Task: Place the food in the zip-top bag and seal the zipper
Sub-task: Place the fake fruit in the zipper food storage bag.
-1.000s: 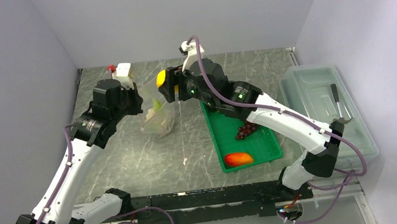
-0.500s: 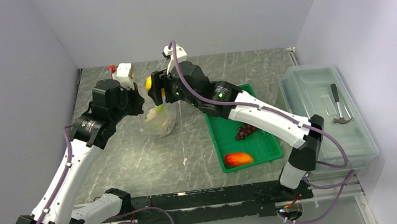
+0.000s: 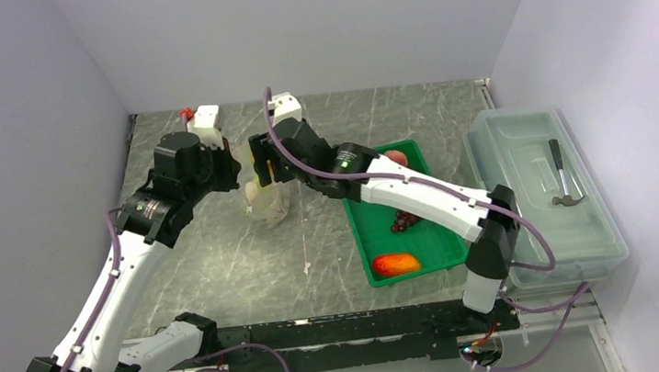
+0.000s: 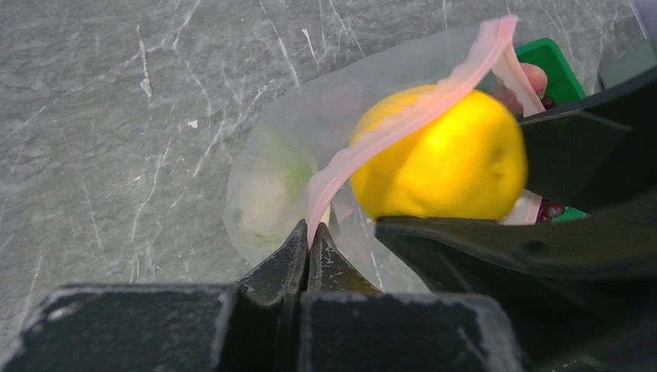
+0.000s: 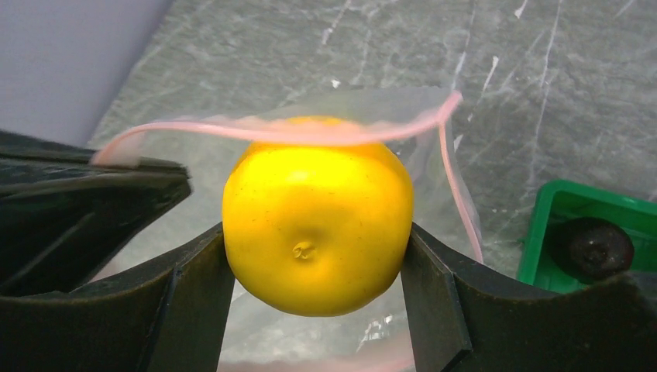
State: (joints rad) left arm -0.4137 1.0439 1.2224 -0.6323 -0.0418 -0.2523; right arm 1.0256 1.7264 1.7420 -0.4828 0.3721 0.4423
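R arm (image 3: 419, 190) swung left, R tool (image 3: 265, 169) clamped on lemon (image 5: 318, 236) at bag (image 4: 325, 108) mouth; L tool (image 4: 307, 240) pinches zipper (image 4: 411, 116).

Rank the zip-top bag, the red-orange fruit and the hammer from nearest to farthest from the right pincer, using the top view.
1. Zip-top bag, directly at the right pincer.
2. Red-orange fruit, near end of the tray.
3. Hammer, on the box, far right.
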